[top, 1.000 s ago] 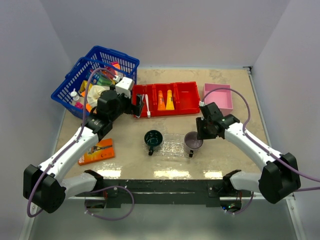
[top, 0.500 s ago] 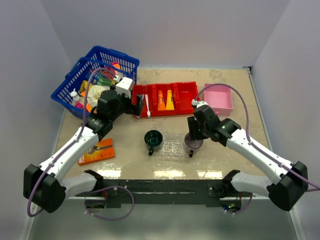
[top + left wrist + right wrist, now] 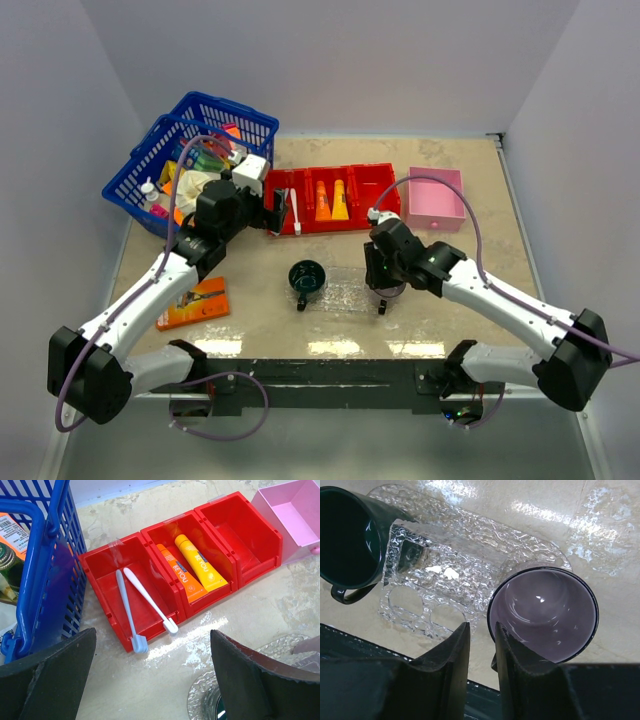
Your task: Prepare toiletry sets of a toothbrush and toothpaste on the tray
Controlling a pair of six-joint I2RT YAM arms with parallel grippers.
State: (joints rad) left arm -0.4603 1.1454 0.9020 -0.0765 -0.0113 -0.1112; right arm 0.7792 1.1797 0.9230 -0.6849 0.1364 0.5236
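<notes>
So the desk (image 3: pixel 450 165) is a glossy beige marble-look top with bright glare along the near edge, boxed in by plain pale walls (image 3: pixel 350 60) on three sides.

The clear bumpy tray (image 3: pixel 460 560) sits near the front middle, with a dark green mug (image 3: pixel 345 535) at one end and a purple cup (image 3: pixel 545 610) at the other. Nothing from the sets is on it yet. Both toothbrushes (image 3: pixel 129 607) lie in the left compartment of the red bin (image 3: pixel 240 535), heads poking over its front lip. The orange tube (image 3: pixel 181 575) and yellow tube (image 3: pixel 200 562) lie side by side in the middle one.

The left hand (image 3: pixel 152 650) hangs in front of the bin, spread wide, holding nothing. The right hand (image 3: pixel 480 627) is down at the purple cup's rim, fingers nearly together with a thin gap. Honestly can't tell if it's pinching anything.

Also around: a blue basket (image 3: pixel 45 570) back left, a pink box (image 3: pixel 295 515) right of the bin, and an orange flat pack (image 3: pixel 195 303) front left.
</notes>
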